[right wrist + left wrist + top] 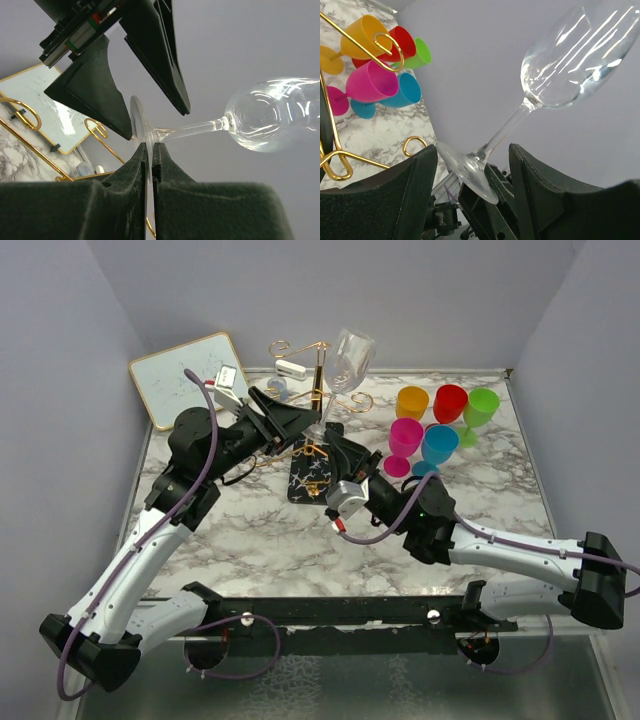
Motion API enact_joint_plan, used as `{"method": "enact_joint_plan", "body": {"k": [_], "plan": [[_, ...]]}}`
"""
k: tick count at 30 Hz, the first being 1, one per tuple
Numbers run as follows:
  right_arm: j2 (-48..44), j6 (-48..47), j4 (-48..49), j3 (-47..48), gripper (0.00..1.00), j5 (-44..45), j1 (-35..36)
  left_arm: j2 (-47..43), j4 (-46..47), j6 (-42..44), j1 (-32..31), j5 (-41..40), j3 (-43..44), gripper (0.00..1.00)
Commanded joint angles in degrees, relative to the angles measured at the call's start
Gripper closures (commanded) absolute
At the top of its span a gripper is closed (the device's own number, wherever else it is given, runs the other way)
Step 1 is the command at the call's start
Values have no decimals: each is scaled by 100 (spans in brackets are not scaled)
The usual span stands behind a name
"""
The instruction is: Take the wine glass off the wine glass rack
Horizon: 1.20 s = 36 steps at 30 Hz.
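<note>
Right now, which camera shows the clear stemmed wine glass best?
Left wrist view: the clear stemmed wine glass fills the frame, with bowl, stem and foot large. The right wrist view cuts off its bowl and shows the foot edge-on; the top view shows it whole but small.

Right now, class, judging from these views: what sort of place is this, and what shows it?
Likely a robot test cell: plain grey walls box in a marble-patterned table, two robot arms stand at its near edge, and props sit out: plastic goblets, gold rack, whiteboard.
</note>
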Motion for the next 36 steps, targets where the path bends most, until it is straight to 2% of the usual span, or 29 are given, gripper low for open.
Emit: {"method": "enact_joint_plan", "body": {"k": [1,4,5,8,11,14,15,19,21,24,26,28,33,36], "plan": [[129,-331,409,183,99,77,143,-114,261,-225,-14,222,-46,39],[237,-537,607,179,99,167,179,-174,272,-277,-14,243,-67,40],[284,-599,689,157,99,184,204,-199,271,-272,-14,254,-68,43],[383,-741,822,160,99,276,232,-246,300,-322,-14,283,-113,65],[457,-862,934,120,99,343,259,-265,386,-384,-14,398,-178,79],[443,-865,946,85,99,364,275,-275,522,-441,-14,494,-279,97],[426,-862,944,75,99,378,279,-282,560,-449,-14,512,-305,100],[258,-710,946,-21,98,514,292,-323,677,-462,-13,522,-410,100],[103,-503,900,-73,87,663,303,-390,761,-464,-10,464,-510,100],[-265,-85,429,-115,76,853,313,-503,843,-430,-14,342,-646,100],[-511,163,106,-151,63,960,308,-545,844,-339,-9,270,-710,100],[-722,343,-230,-142,57,1104,307,-610,650,-77,-10,129,-599,100],[-1231,1026,-1013,-89,55,1559,310,-802,-56,666,-5,-517,-174,100],[-1506,1556,-1829,49,55,1779,311,-873,-487,1063,-5,-899,151,100]]}}
